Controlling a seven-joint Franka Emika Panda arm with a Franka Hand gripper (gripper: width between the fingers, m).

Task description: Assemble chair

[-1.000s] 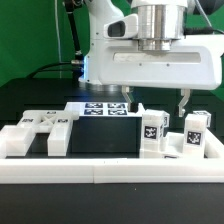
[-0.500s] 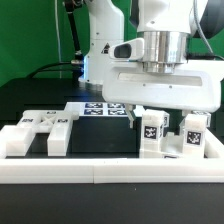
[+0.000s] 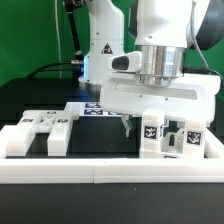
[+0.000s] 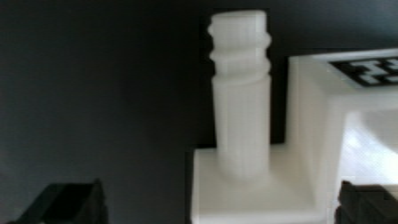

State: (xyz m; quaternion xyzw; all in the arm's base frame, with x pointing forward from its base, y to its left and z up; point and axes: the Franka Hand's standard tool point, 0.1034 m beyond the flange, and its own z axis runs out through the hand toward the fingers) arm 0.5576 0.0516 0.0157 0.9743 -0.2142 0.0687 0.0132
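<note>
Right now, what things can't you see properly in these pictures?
- Marker board: exterior view, partly hidden behind the open tool.
- Tagged chair block: wrist view, its tag is cut off by the picture's edge.
- Ridged post: wrist view, its base is blurred, so how it joins is unclear.
- Small upright chair pieces: exterior view, tags too small to read.

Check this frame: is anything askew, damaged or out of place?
Nothing stands out. The notched parts lie flat behind the rail, and the tagged blocks stand upright with no visible breakage. The open fingers hang either side of one block.
</note>
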